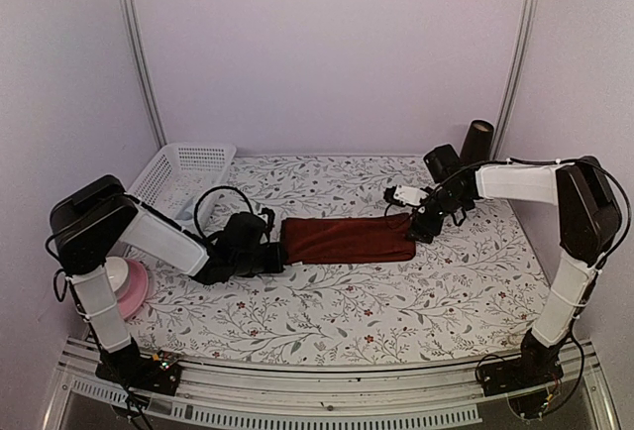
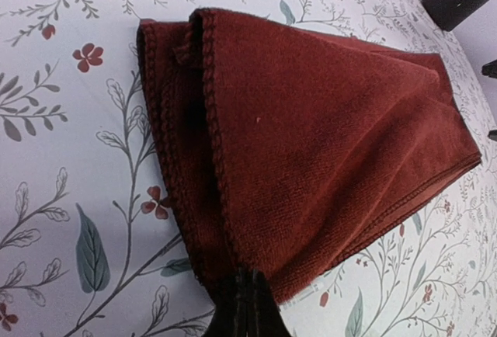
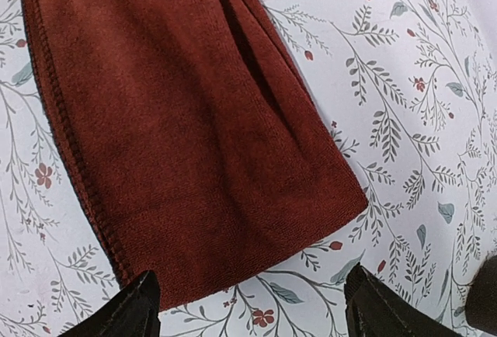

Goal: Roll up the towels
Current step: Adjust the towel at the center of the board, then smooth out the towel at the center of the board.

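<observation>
The dark red towel (image 1: 347,239) lies folded into a long strip across the middle of the flowered table (image 1: 396,301). At the towel's left end the left pincer (image 2: 245,310) is closed tight, its tips meeting right at the hemmed edge (whether any cloth is caught between them cannot be told). At the towel's right end the right pincer (image 3: 248,317) stands wide, a finger near each corner, holding nothing. Left of the towel and further back sits a white basket (image 1: 183,167). Beyond the towel's right end stands a dark cup (image 1: 477,141).
</observation>
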`<state>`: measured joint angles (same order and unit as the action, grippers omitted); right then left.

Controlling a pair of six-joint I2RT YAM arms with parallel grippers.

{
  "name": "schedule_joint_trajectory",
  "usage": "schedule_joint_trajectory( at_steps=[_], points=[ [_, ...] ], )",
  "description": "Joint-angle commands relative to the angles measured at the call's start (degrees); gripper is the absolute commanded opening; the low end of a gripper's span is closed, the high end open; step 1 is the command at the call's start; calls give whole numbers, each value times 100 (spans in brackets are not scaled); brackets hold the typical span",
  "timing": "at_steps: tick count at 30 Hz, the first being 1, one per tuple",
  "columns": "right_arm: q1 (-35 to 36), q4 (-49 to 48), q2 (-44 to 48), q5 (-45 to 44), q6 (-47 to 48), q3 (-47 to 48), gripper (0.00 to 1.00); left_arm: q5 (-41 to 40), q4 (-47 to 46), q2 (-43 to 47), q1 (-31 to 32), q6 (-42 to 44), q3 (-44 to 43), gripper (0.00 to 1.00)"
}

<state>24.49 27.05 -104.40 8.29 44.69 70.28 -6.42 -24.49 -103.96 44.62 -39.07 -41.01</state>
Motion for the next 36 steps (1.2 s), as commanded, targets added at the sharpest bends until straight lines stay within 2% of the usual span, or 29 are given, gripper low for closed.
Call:
schedule_joint_trajectory(
  at_steps=[1,9,18,24,33,36],
  points=[
    [29,42,216,181,345,-247,82,82,-116,-210,79,74,-188,0],
    [334,-154,18,-329,579,-489,81,108,-56,-308,73,135,-384,0],
    [460,-138,30,-250,704,-578,81,64,21,-282,70,186,-434,0],
    [504,-309,-29,-540,671,-611,79,-16,95,-197,62,233,-416,0],
    [518,-166,-18,-444,744,-620,62,-34,88,-179,20,231,-404,0],
    [515,-130,1,-414,816,-648,52,-27,88,-152,-24,239,-390,0]
  ],
)
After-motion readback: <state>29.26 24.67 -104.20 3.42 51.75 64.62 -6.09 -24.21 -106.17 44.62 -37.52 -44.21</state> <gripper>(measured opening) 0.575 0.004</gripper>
